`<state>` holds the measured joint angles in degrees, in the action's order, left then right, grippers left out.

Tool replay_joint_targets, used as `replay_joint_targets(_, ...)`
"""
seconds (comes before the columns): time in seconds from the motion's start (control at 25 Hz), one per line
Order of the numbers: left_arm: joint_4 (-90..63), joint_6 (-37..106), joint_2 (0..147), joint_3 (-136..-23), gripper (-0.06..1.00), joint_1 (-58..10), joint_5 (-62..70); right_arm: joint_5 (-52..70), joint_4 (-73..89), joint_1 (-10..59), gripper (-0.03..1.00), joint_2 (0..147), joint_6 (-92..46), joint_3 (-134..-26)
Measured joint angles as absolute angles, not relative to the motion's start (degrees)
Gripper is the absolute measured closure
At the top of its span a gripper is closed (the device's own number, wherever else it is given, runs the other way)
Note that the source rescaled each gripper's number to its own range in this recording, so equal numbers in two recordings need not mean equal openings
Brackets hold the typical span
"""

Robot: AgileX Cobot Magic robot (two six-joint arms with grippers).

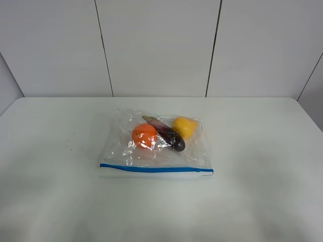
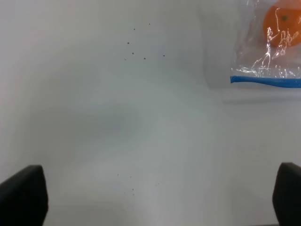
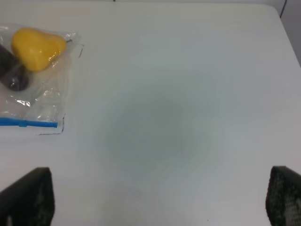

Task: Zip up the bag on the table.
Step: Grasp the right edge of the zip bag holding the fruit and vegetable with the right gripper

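The bag (image 1: 151, 146), clear crinkly plastic, lies flat in the middle of the white table (image 1: 262, 151). Its blue zipper strip (image 1: 156, 169) runs along the near edge. Inside are an orange (image 1: 145, 135), a purple eggplant (image 1: 166, 133) and a yellow fruit (image 1: 185, 127). Neither arm shows in the high view. My left gripper (image 2: 155, 195) is open and empty over bare table, with the bag's left corner (image 2: 268, 52) well off to one side. My right gripper (image 3: 156, 195) is open and empty, with the bag's right corner (image 3: 42, 89) off to the other side.
White wall panels (image 1: 156, 45) stand behind the table's far edge. A few small dark specks (image 2: 134, 54) dot the tabletop left of the bag. The table's right far corner (image 3: 275, 9) shows in the right wrist view.
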<state>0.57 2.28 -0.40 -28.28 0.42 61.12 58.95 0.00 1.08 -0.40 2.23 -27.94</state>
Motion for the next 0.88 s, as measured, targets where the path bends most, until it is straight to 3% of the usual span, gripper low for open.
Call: replay_joint_targets(0.88,0.57,2.28,-0.4,-28.28,-0.05,0.42,61.12,58.95,0.0,1.08,-0.03,-0.4,2.23,-27.94)
